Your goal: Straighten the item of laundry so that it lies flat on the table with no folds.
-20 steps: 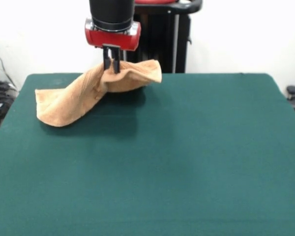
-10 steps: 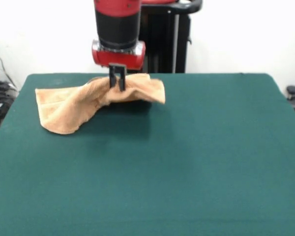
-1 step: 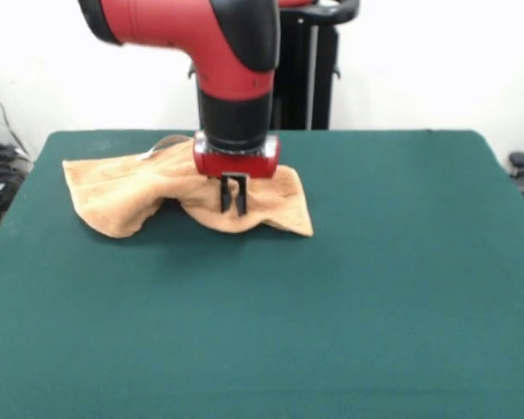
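**Gripper low on the rumpled towel at the far left of the table**

We see the orange-tan towel (image 3: 122, 188) lying on the dark green table (image 3: 332, 305), in the far left part of the cloth-covered top as the front view shows it. It is not flat. Its left portion spreads out toward the table's left edge, with a rounded corner drooping toward us, and a ridge runs across the middle where the fabric bunches up. The right portion fans out to a pointed corner on the right, just beyond the arm. A pale strip, perhaps the small loop, shows at the towel's far edge, left of the arm; we cannot make it out clearly.

The red and black arm (image 3: 231, 61) comes down from above, and its gripper (image 3: 233, 201) stands upright over the middle of the towel, just right of the ridge. The two dark fingers (image 3: 226, 194) sit close together with only a narrow slit between them, and their tips reach down into the fabric. We think they pinch a small fold of towel, since cloth rises around the tips, though the grip itself is hard to see against the terry.

The rest of the table's green surface stretches wide to the right and toward us
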`<action>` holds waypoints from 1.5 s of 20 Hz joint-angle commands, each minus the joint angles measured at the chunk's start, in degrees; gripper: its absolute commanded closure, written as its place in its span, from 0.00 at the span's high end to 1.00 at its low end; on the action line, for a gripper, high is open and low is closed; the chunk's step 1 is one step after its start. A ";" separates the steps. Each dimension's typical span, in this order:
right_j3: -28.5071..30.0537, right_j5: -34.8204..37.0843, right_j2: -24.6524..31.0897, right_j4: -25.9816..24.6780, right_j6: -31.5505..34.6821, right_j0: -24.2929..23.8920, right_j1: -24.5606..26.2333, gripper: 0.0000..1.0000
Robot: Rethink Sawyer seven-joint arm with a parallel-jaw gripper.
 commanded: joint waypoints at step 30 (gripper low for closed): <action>20.45 -10.44 -0.63 10.27 18.39 9.61 -2.95 0.00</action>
